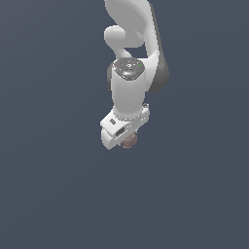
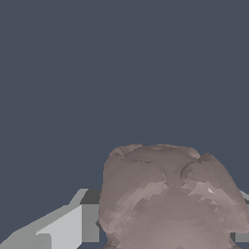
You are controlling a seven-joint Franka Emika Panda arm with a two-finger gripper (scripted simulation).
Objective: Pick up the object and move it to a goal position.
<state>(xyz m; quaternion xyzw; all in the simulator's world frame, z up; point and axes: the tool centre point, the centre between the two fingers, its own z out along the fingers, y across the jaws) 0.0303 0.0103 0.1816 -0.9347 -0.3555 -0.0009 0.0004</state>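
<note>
A plain, flat, dark blue-grey backdrop fills both views.

This is no real room but a bare simulated scene — a simulator's render. An even slate-blue field fills both views from edge to edge, with no seam, wall, furniture or horizon to mark a home, lab or workshop, and whether it is floor or backdrop cannot be told. The white arm is smoothly shaded and plastic-looking, and the lumpy ball is built of flat, blocky facets — computer-drawn surfaces rather than photographed ones.
</note>
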